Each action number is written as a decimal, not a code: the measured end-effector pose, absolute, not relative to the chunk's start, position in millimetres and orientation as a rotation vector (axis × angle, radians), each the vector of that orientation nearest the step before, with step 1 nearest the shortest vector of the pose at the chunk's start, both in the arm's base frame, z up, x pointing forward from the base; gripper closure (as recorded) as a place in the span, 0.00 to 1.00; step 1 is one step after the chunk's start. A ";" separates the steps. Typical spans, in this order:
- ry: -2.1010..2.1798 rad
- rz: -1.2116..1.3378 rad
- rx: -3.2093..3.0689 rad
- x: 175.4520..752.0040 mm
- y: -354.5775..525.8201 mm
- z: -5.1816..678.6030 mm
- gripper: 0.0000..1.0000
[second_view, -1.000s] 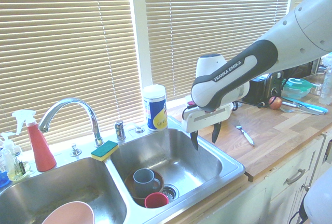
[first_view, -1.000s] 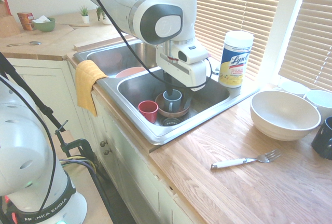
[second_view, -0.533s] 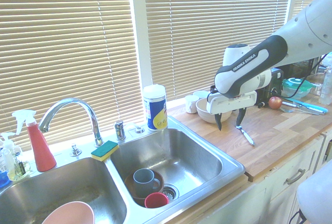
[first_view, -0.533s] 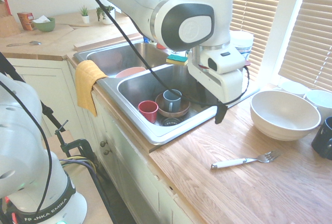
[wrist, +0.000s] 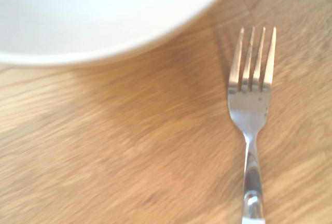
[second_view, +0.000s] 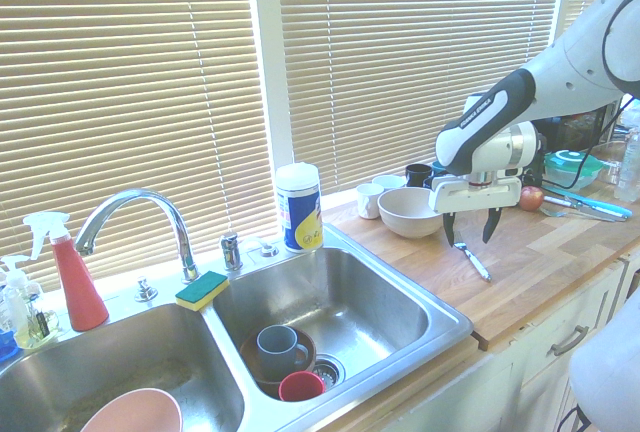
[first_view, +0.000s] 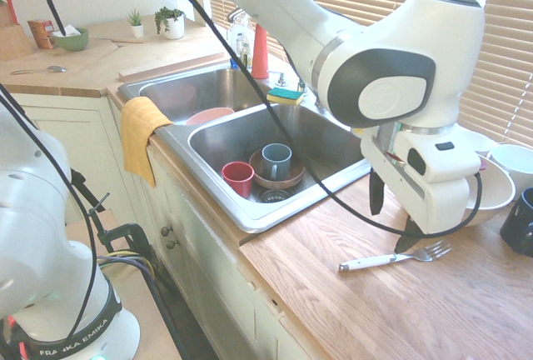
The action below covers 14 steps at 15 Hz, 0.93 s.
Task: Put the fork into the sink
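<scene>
"FRANKA EMIKA" reads on the arm; the wipes canister (second_view: 299, 208) label is too small to read. White bowl (second_view: 410, 212) sits just beside the fork (first_view: 391, 258), which lies flat on the wooden counter (first_view: 350, 310), well apart from the sink (second_view: 350, 302). Gripper (second_view: 467, 239) fingers apart, empty, now above the fork; a second ago it hung over the sink basin.
</scene>
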<state>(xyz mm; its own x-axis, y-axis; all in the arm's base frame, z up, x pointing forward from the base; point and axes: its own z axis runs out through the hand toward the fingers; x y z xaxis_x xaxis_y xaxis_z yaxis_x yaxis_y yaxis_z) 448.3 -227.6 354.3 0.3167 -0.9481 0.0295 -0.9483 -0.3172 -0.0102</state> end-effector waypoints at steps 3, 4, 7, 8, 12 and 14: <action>-1.824 -0.005 2.534 449.9 -227.6 338.0 0.00; -1.822 -0.013 2.533 450.0 -227.1 335.4 0.00; -1.817 -0.036 2.530 449.8 -226.7 327.6 1.00; -1.816 -0.043 2.529 449.2 -226.9 325.3 1.00; -1.800 -0.064 2.535 447.1 -228.5 318.9 1.00; -1.790 -0.070 2.541 447.1 -226.2 315.8 1.00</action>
